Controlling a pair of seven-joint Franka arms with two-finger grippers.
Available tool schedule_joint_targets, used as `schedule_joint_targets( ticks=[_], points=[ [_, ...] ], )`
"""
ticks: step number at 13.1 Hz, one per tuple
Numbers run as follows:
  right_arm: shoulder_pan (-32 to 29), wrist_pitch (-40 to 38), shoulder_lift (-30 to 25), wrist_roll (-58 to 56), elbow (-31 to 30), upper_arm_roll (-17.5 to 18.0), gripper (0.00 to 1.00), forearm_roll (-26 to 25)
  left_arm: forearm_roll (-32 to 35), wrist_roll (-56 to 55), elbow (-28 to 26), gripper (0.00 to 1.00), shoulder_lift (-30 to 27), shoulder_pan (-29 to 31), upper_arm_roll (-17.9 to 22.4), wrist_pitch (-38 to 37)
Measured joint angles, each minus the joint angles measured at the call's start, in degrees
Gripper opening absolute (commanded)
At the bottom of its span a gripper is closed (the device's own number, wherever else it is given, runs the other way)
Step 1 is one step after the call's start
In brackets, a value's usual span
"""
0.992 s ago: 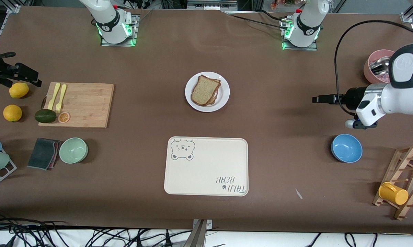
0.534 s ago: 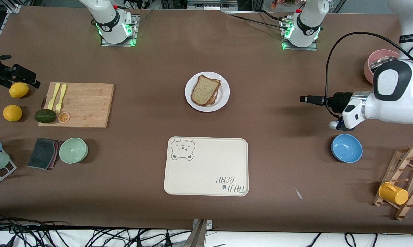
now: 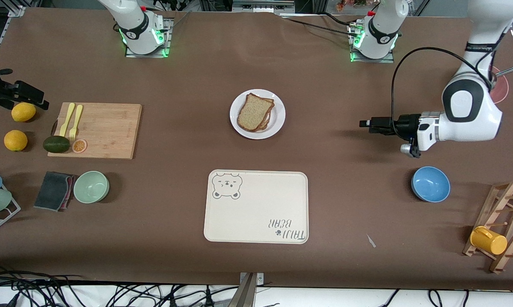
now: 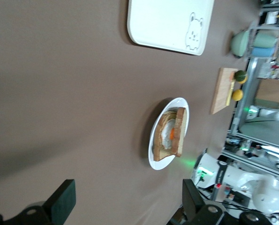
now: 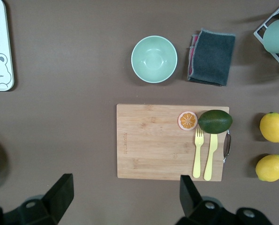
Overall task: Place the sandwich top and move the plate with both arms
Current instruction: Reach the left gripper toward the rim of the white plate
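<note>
The sandwich top [image 3: 253, 111], a speckled brown bread slice, lies on a second slice on the white plate [image 3: 278, 123] at the table's middle. In the left wrist view the plate [image 4: 158, 163] shows with the sandwich top [image 4: 179, 131] over a fried egg. My left gripper [image 3: 363, 124] is open and empty, low over bare table toward the left arm's end, pointing at the plate; its fingers frame the left wrist view [image 4: 128, 202]. My right gripper [image 3: 24, 91] is open and empty, high over the right arm's end near the lemons; it shows in the right wrist view [image 5: 126, 193].
A cream bear tray [image 3: 256, 213] lies nearer the camera than the plate. A blue bowl [image 3: 430, 184] sits below the left arm. A cutting board [image 3: 107, 130] with a fork, knife, avocado and orange slice, a green bowl [image 3: 91, 186], a grey cloth and a mug rack [image 3: 501, 226] stand around.
My left arm has swung toward the table's middle, bringing its gripper closer to the plate. The right gripper has barely moved. The sandwich and plate have not moved.
</note>
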Motion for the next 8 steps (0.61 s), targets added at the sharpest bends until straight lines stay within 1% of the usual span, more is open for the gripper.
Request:
schedule_joint_targets(
  ticks=[1, 3, 8],
  points=[
    [0.00, 0.00, 0.03, 0.00, 0.00, 0.00, 1.00, 0.00, -1.69, 1.33, -1.68, 1.00, 0.09, -0.07, -0.31, 0.09],
    [-0.01, 0.00, 0.06, 0.00, 0.00, 0.00, 1.00, 0.01, -4.56, 2.62, -3.37, 1.00, 0.83, -0.20, -2.48, 0.18],
    [-0.01, 0.00, 0.08, 0.00, 0.00, 0.00, 1.00, 0.02, -12.86, 4.04, -3.66, 1.00, 3.07, -0.44, -6.99, 1.77]
  ],
)
